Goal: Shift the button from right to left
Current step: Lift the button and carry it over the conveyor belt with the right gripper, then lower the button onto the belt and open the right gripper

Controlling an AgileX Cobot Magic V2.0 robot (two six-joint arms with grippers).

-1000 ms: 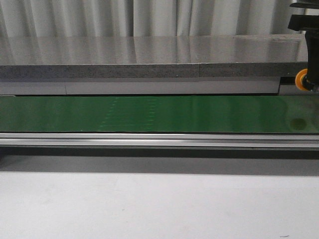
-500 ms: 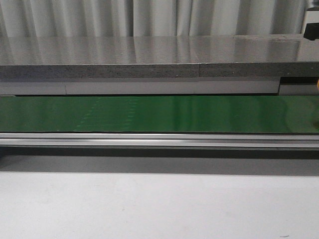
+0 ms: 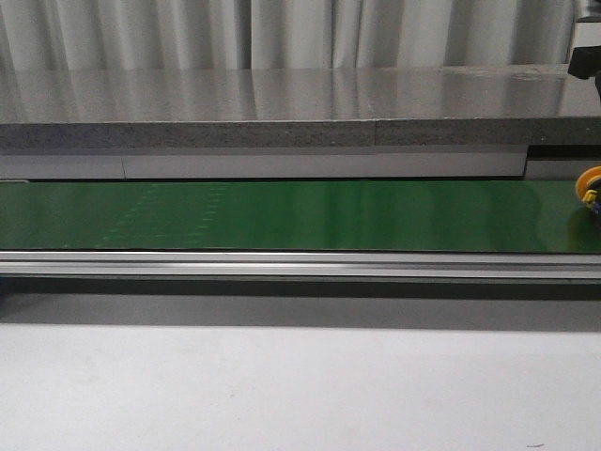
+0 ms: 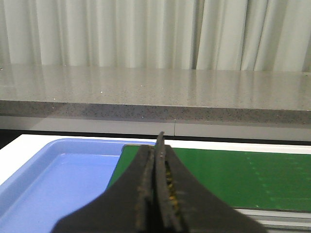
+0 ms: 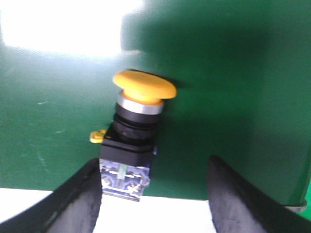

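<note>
The button (image 5: 137, 127), yellow mushroom head on a black body, lies on its side on the green belt (image 5: 233, 97). In the front view its yellow head (image 3: 590, 184) and part of its dark body show, at the belt's far right edge. My right gripper (image 5: 154, 167) is open above it; the left finger is close beside the button's clear base and the right finger stands well apart from it. A dark part of the right arm (image 3: 587, 61) shows at the top right of the front view. My left gripper (image 4: 159, 141) is shut and empty, above the belt's left end.
A blue tray (image 4: 43, 179) sits just beyond the belt's left end. A grey stone counter (image 3: 282, 103) runs behind the belt (image 3: 282, 214), with a metal rail (image 3: 282, 263) and a white table (image 3: 282, 385) in front.
A second ago the right gripper held the button above the belt's right end. Now the button lies on the belt, released. Faint marks on the belt have shifted left.
</note>
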